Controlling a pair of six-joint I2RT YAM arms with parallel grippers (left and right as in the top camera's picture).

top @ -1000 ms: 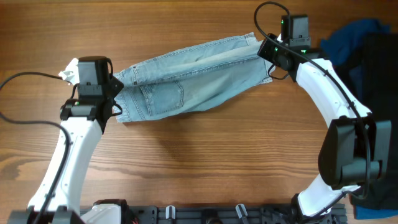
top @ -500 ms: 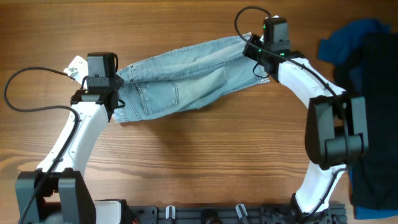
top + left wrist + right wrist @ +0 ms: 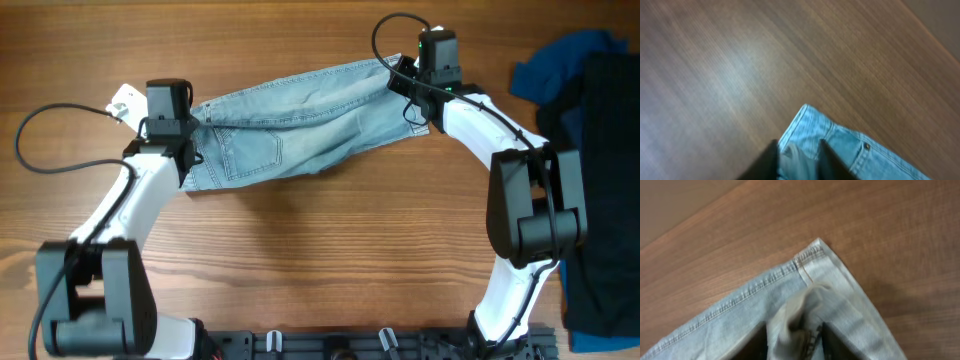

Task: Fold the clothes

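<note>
Shorts point(image 3: 300, 115) farther up table point(image 3: 300, 250) (left gripper point(image 3: 799, 160), right gripper point(image 3: 795, 341) at ends)

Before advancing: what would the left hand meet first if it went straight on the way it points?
The shorts: their denim corner lies between the fingers of the left hand, bare table beyond. Depth unclear; it may be touching.

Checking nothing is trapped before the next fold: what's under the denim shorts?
Only the wooden table shows around the denim shorts. They are doubled over, so the lower layer and the table beneath are covered; anything trapped there cannot be seen.
</note>
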